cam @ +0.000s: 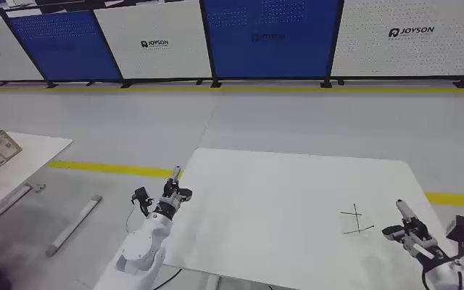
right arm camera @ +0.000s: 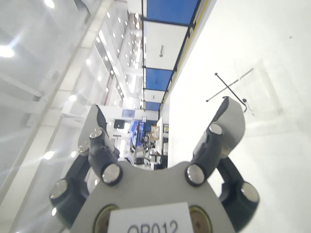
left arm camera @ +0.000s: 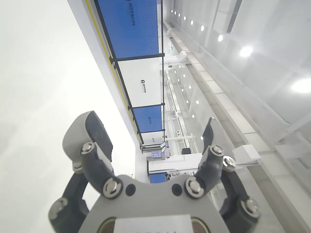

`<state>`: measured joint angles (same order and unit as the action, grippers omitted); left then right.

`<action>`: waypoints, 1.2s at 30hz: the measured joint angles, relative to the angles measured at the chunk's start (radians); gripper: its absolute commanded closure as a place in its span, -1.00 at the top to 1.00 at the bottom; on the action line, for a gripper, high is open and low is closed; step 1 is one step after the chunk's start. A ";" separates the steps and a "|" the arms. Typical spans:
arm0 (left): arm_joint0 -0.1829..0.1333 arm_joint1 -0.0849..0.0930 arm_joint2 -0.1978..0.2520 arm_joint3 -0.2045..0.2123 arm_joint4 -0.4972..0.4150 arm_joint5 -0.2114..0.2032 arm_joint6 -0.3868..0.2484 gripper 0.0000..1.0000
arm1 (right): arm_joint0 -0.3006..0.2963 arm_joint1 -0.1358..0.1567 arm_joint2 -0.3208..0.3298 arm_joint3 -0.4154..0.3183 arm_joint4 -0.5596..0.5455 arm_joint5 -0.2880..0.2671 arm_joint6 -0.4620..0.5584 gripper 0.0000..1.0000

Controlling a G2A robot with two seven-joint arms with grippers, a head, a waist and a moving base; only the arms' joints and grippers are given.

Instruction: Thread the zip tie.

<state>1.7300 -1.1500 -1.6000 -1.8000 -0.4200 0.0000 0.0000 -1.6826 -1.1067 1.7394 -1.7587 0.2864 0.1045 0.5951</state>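
Observation:
Several thin black zip ties [cam: 357, 219] lie crossed on the white table [cam: 290, 210] near its right side. In the right wrist view the zip ties [right arm camera: 228, 87] lie just beyond one fingertip. My right gripper [cam: 400, 217] [right arm camera: 161, 109] stands open at the table's right edge, a short way from the ties, holding nothing. At the table's left edge my left gripper [cam: 175, 177] [left arm camera: 151, 123] is open and empty, far from the ties.
A second white table [cam: 29, 156] stands at the far left with a long grey bar [cam: 72, 225] on the floor beside it. Blue and white panels [cam: 268, 36] line the back behind a yellow floor line [cam: 109, 168].

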 measured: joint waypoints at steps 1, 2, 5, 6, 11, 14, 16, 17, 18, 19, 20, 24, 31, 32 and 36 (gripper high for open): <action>0.000 0.000 0.000 0.000 0.000 0.000 0.000 1.00 | 0.001 0.000 0.000 0.001 0.000 0.002 0.025 1.00; 0.000 0.000 0.000 0.000 0.000 0.000 0.000 1.00 | 0.001 0.000 0.000 0.001 0.001 0.001 0.022 1.00; 0.000 0.000 0.000 0.000 0.000 0.000 0.000 1.00 | 0.000 0.000 -0.001 0.000 0.002 0.000 -0.007 1.00; 0.000 0.000 0.000 0.000 0.000 0.000 0.000 1.00 | 0.000 0.000 -0.001 0.000 0.002 0.000 -0.007 1.00; 0.000 0.000 0.000 0.000 0.000 0.000 0.000 1.00 | 0.000 0.000 -0.001 0.000 0.002 0.000 -0.006 1.00; 0.000 0.000 0.000 0.000 0.000 0.000 0.000 1.00 | 0.000 0.000 -0.001 0.000 0.002 0.000 -0.006 1.00; 0.000 0.000 0.000 0.000 0.000 0.000 0.000 1.00 | 0.011 0.007 0.003 -0.008 -0.017 -0.005 0.018 1.00; 0.000 0.000 0.000 0.000 0.000 0.000 0.000 1.00 | 0.021 0.013 0.016 -0.005 -0.035 -0.006 0.054 1.00; 0.000 0.000 0.000 0.000 0.000 0.000 0.000 1.00 | 0.031 0.019 0.031 0.001 -0.055 -0.005 0.108 1.00; 0.000 0.000 0.000 0.000 0.000 0.000 0.000 1.00 | 0.050 0.027 0.049 0.011 -0.076 -0.001 0.192 1.00; 0.000 0.000 0.000 0.000 0.000 0.000 0.000 1.00 | 0.065 0.033 0.061 0.021 -0.088 0.004 0.252 1.00; 0.000 0.000 0.000 0.000 0.000 0.000 0.000 1.00 | 0.155 0.059 0.076 0.076 -0.149 0.006 0.490 1.00; 0.000 0.000 0.000 0.000 0.000 0.000 0.000 1.00 | 0.282 0.079 0.021 0.180 -0.230 0.001 0.703 1.00; 0.000 0.000 0.000 0.000 0.000 0.000 0.000 1.00 | 0.278 0.079 0.021 0.177 -0.229 0.001 0.694 1.00; 0.000 0.000 0.000 0.000 0.000 0.000 0.000 1.00 | 0.277 0.078 0.022 0.176 -0.229 0.001 0.689 1.00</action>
<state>1.7300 -1.1500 -1.6000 -1.8000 -0.4200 0.0000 0.0000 -1.4060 -1.0283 1.7612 -1.5825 0.0575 0.1054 1.2839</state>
